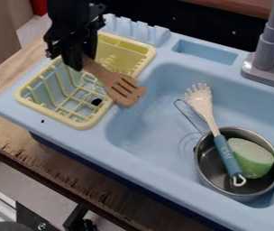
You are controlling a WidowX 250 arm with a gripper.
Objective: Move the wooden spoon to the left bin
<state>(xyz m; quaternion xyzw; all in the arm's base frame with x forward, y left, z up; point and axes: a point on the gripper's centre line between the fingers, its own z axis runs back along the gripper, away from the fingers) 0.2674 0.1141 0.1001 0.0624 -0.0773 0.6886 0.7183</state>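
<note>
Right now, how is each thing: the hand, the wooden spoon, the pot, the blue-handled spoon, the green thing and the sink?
hand: closed on the wooden spoon
wooden spoon: held, tilted, slotted end pointing toward the sink
pot: upright, no lid
blue-handled spoon: leaning, pale head outside the pot
green thing: inside the pot
sink: no water that I can see

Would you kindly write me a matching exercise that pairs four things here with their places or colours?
1. Wooden spoon
2. Metal pot
3. Green toy food
4. Dish rack

A. Yellow, left of the basin
B. Inside the round metal vessel
C. Held by the gripper
D. Silver-grey, standing in the basin

Right pairs: 1-C, 2-D, 3-B, 4-A
</note>
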